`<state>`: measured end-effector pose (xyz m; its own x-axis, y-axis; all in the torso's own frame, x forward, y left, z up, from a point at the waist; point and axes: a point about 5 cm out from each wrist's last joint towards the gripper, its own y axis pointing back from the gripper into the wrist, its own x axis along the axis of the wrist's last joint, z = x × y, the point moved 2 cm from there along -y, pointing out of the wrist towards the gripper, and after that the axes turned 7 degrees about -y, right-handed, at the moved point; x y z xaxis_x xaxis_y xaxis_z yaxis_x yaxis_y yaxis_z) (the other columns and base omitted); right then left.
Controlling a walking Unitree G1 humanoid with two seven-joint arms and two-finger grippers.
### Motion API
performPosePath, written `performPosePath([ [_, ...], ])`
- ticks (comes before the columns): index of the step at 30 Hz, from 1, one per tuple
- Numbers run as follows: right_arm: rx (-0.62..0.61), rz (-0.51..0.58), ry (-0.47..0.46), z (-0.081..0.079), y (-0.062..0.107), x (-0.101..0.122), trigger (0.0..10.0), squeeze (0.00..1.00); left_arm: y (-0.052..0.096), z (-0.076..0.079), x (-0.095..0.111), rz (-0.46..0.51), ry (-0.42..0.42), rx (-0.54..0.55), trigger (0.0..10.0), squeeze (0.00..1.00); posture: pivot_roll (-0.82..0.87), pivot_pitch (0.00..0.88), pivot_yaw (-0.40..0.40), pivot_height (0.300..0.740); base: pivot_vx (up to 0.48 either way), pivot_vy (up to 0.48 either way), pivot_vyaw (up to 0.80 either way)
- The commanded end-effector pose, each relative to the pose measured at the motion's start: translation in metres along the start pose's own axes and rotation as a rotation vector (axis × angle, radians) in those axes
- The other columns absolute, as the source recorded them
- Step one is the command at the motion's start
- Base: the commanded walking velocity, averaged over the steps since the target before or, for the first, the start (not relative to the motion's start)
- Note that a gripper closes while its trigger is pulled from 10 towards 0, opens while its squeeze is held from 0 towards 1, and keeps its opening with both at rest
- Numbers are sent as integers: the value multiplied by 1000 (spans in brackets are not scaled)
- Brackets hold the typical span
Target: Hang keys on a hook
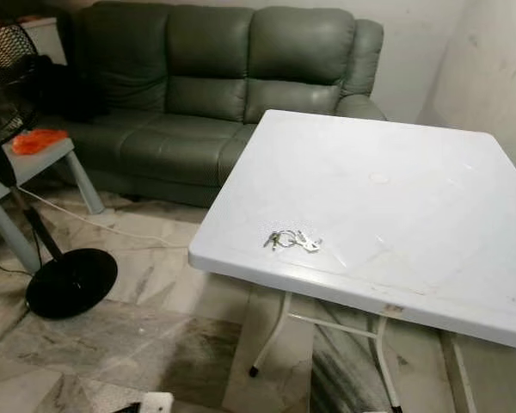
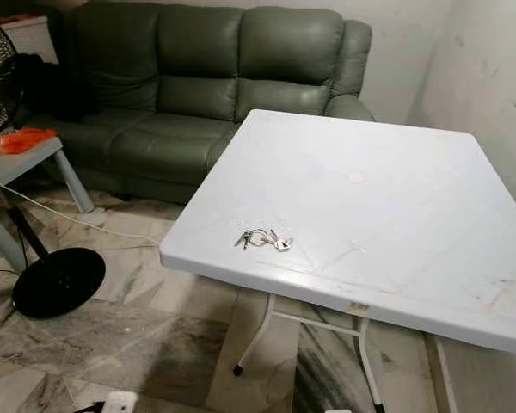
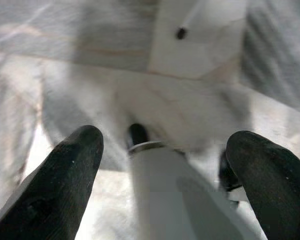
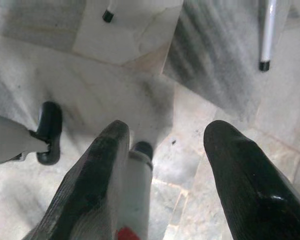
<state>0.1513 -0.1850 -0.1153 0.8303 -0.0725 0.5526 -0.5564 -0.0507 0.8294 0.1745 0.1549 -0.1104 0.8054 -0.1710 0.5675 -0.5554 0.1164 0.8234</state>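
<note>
- No text, label, brand, number or sign can be read in any view.
- The white folding table (image 1: 396,198) bears only scuffs and stains, no lettering.
- The keys (image 1: 292,241) are too small to show any marking.

Head stereo pair: angled forward and down, sharing the white square plastic folding table (image 1: 396,198), the grey-green leather sofa (image 1: 215,86) and the marbled tile floor (image 2: 112,335), at middling range. Wrist cameras: aimed down at a slant past parted black fingers (image 3: 65,175), floor near, table feet beyond fingertips.
</note>
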Motion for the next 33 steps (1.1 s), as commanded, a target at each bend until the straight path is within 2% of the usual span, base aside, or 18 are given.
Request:
performPosePath([
  [1,15,64,5,-2,-2,16,10000,0,-1,-5,11,42,-18,10,10000,0,55,0,-31,740,0,0,0],
  [3,32,159,-25,-2,-3,36,10000,0,-4,-5,35,133,-9,-2,10000,0,55,0,-31,740,0,0,0],
  [5,35,174,-26,-2,-4,39,10000,0,-4,-5,39,148,-8,-5,10000,0,55,0,-29,740,0,0,0],
  [6,60,253,-30,-5,-3,57,10000,0,-4,-9,62,236,-5,-14,10000,0,52,0,-28,740,0,0,0],
  [7,67,274,-30,-5,-3,61,10000,0,-4,-9,68,258,-4,-16,10000,0,52,0,-28,740,0,0,0],
  [8,94,342,-45,-7,-2,75,10000,0,-3,-11,85,328,-11,-24,10000,0,51,0,-27,740,0,0,0],
  [10,101,359,-48,-8,-2,79,10000,0,-2,-11,92,357,-18,-26,10000,0,51,0,-27,740,0,0,0],
  [12,140,478,-56,-11,2,102,10000,0,5,-9,131,535,-14,-63,10000,0,48,0,-24,740,0,0,0],
  [15,150,520,-54,-11,5,110,10000,0,9,-6,143,594,-42,-67,10000,0,47,0,-23,740,0,0,0],
  [18,172,635,-43,-10,13,126,10000,0,21,10,165,742,-85,-110,10000,0,41,0,-21,740,0,0,0],
  [23,189,695,-36,-7,21,130,10000,0,31,18,171,816,-119,-130,10000,0,40,0,-21,740,0,0,0],
  [27,238,820,-23,-7,38,142,10000,0,51,26,179,921,-154,-158,10000,0,35,0,-20,740,0,0,0],
  [33,271,922,-40,-12,53,160,10000,0,70,31,192,996,-191,-181,10000,0,35,0,-19,740,0,0,0],
])
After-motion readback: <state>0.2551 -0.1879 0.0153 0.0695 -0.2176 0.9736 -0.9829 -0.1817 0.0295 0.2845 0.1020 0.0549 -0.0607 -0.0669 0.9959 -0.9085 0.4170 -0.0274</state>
